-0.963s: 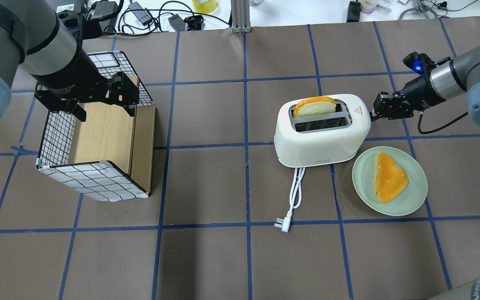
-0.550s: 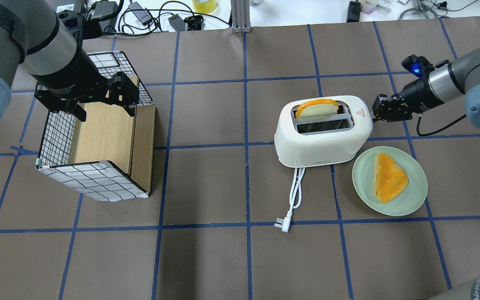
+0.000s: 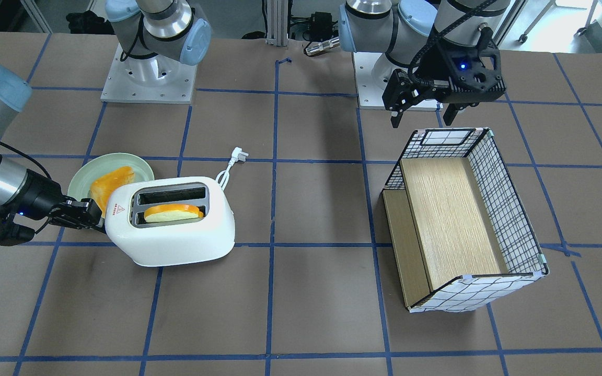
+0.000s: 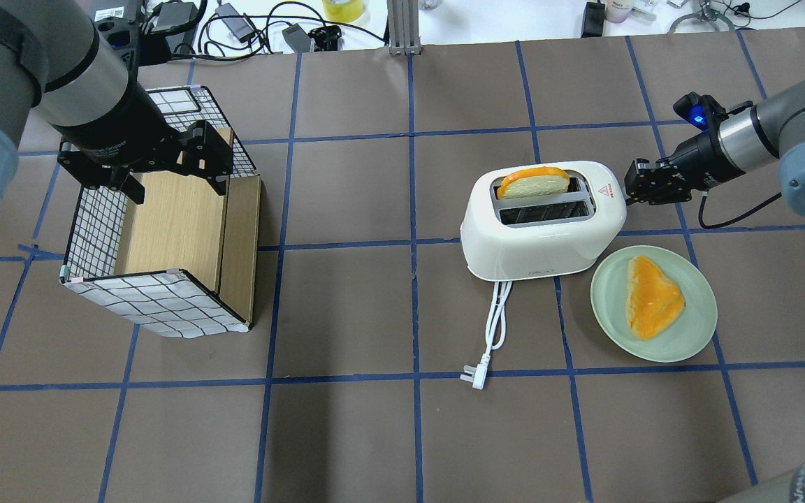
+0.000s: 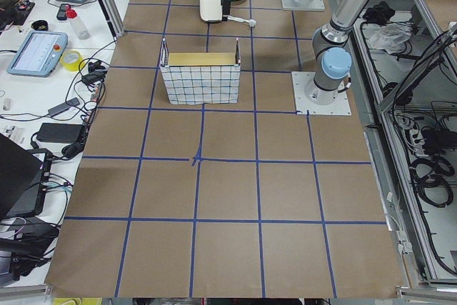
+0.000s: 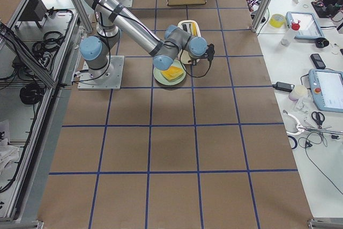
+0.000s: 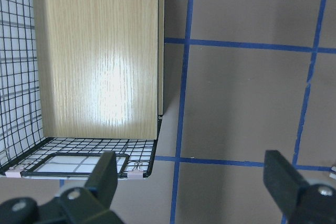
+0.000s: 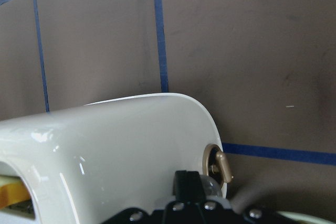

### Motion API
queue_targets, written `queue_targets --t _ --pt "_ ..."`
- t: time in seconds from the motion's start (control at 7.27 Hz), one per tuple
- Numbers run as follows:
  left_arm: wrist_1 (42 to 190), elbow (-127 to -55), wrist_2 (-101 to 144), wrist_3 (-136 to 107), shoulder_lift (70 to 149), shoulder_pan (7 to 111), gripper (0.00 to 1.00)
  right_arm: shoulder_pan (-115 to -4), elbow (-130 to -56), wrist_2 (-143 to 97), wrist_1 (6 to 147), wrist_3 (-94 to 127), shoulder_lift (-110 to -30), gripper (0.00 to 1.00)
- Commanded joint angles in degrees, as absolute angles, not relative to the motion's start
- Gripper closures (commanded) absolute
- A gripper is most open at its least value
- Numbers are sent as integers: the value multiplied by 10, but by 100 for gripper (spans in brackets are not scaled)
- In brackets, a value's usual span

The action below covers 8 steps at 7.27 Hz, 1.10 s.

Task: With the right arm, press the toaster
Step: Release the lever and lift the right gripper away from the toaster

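The toaster (image 4: pixel 539 230) sits at about 3 o'clock on the surface (image 4: pixel 346 433). Since a second ago its bread slice (image 4: pixel 533 184) has sunk lower. The right fingers (image 8: pixel 185 184) touch its 3 o'clock end and look pressed together, though that is hard to see. The left fingers (image 7: pixel 105 174) are spread wide over the basket (image 4: pixel 158 304). There is one toaster, one basket, one plate (image 4: pixel 612 279) and two slices; the second slice (image 4: pixel 654 297) lies on the plate.
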<state>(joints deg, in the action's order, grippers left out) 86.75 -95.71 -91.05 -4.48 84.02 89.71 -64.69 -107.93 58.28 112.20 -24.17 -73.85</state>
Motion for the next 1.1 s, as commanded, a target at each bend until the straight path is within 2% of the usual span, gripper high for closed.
queue_targets --t 0.0,0.41,0.96 --pt "867 -957 -911 -45 840 897 0 -647 -1067 606 1114 -226 -756 100" --pt "867 -957 -910 -45 840 897 0 -650 -1056 611 1092 -204 -794 100" --pt "867 -957 -911 -45 840 897 0 -665 -922 674 933 -203 -819 100"
